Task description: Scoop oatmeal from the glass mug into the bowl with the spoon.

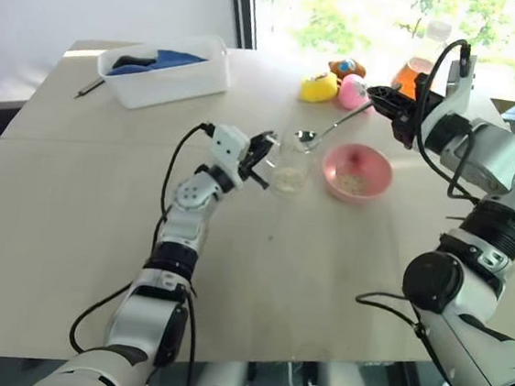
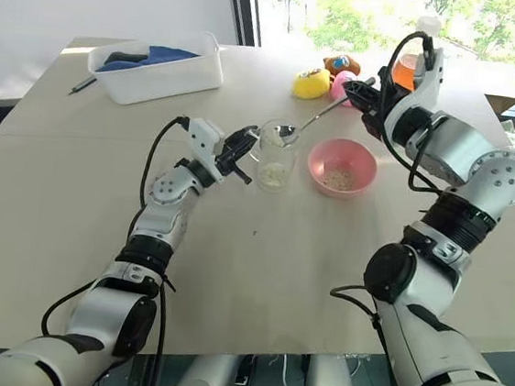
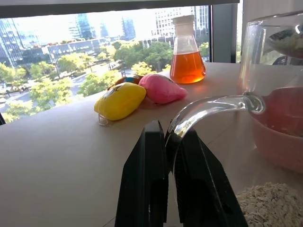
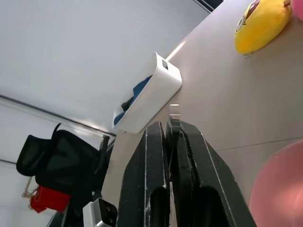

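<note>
The glass mug (image 1: 290,163) stands at mid table with a layer of oatmeal (image 1: 286,179) in its bottom. My left gripper (image 1: 265,161) is shut on the mug's clear handle (image 3: 203,106). Just to the right sits the pink bowl (image 1: 356,171), holding a small heap of oatmeal (image 2: 337,177). The spoon (image 1: 331,127) slants over the mug's rim, its oval end (image 2: 287,132) just inside the mug's mouth. My right gripper (image 1: 380,97) is shut on the far end of the spoon's handle (image 4: 174,118), above and behind the bowl.
A white tub (image 1: 164,73) with blue cloth sits at the back left, a dark pen (image 1: 89,89) beside it. Behind the bowl lie a yellow toy (image 1: 319,87), a pink toy (image 1: 351,92) and a flask of orange liquid (image 3: 187,52).
</note>
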`<state>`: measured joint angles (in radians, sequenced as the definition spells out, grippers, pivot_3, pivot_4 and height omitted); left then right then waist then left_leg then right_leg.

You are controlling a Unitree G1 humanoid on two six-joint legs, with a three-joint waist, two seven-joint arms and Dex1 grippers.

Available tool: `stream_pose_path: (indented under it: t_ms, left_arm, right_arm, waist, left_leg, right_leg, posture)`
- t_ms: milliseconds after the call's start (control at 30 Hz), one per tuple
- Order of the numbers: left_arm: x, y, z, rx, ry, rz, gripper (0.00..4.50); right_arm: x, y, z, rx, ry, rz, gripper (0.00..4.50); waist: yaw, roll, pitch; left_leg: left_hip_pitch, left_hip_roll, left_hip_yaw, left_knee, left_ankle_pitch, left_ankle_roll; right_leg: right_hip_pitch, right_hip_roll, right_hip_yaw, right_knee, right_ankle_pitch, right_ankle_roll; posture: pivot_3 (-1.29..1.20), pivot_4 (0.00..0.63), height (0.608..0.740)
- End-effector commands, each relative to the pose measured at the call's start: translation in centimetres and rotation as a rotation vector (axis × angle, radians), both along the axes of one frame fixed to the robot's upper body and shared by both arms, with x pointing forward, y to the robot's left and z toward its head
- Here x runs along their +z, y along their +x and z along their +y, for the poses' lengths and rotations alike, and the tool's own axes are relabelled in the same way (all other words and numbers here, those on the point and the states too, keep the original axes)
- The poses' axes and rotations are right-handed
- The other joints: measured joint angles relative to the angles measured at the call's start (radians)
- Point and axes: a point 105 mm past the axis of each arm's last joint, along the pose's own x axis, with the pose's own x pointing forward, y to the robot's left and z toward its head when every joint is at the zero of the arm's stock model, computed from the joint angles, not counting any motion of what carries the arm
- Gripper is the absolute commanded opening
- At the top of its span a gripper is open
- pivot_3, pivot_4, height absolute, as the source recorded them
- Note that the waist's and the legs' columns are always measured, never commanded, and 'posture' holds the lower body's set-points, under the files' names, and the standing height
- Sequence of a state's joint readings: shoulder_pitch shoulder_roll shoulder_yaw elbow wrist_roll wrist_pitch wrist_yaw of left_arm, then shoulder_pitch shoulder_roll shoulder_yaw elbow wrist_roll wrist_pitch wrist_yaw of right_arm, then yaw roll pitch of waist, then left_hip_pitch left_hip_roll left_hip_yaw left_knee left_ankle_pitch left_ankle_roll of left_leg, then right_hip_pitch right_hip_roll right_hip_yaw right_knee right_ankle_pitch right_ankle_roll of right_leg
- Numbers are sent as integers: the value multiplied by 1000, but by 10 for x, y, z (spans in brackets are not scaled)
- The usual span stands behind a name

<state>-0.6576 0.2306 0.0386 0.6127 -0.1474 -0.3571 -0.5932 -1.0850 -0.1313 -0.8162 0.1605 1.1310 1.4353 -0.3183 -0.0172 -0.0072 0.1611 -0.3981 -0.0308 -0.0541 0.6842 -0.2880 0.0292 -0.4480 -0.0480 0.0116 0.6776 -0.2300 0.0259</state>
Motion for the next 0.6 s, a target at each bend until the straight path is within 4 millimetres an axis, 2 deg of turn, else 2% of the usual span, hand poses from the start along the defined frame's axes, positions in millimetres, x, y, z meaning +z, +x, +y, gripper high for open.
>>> stream_pose_path:
  t_ms: [33, 367, 600]
  left_arm:
    - [15, -4, 7, 21, -35, -82, 104]
    - [12, -1, 13, 40, -37, -69, 104]
    - [7, 2, 31, 88, -34, -54, 104]
  right_arm:
    - [4, 0, -15, -71, 42, -4, 0]
    - [12, -1, -22, -96, 125, -10, 0]
    - [14, -7, -49, -168, 140, -17, 0]
  waist:
    - [-1, 0, 0]
    - [-1, 0, 0]
    - [-2, 0, 0]
  left_leg:
    - [0, 0, 0, 0, 0, 0]
    - [1, 1, 2, 0, 0, 1]
    - [1, 1, 3, 0, -1, 1]
  right_leg:
    - [0, 0, 0, 0, 0, 0]
    - [0, 1, 1, 0, 0, 0]
    - [0, 2, 2, 0, 0, 0]
  posture:
    - [0, 150, 740]
    - [0, 150, 740]
    - [0, 150, 740]
